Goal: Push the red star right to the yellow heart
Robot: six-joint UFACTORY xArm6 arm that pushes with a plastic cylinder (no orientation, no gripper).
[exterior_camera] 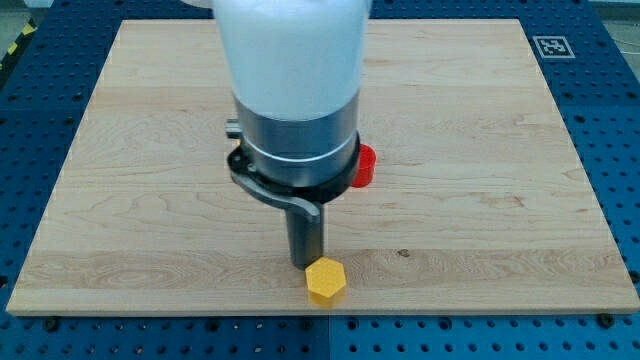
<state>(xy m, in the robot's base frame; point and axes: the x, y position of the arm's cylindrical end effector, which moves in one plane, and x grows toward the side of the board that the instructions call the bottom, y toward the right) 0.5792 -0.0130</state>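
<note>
A red block shows just right of the arm's body near the board's middle. Most of it is hidden behind the arm, so I cannot tell its shape. A yellow block lies near the board's bottom edge and looks six-sided from here. My rod comes down from the arm's grey body, and my tip rests on the board just above and left of the yellow block, close to it or touching it. The red block is well above my tip, toward the view's top right.
The wooden board lies on a blue perforated table. A black and white marker sits at the board's top right corner. The arm's white and grey body hides the upper middle of the board.
</note>
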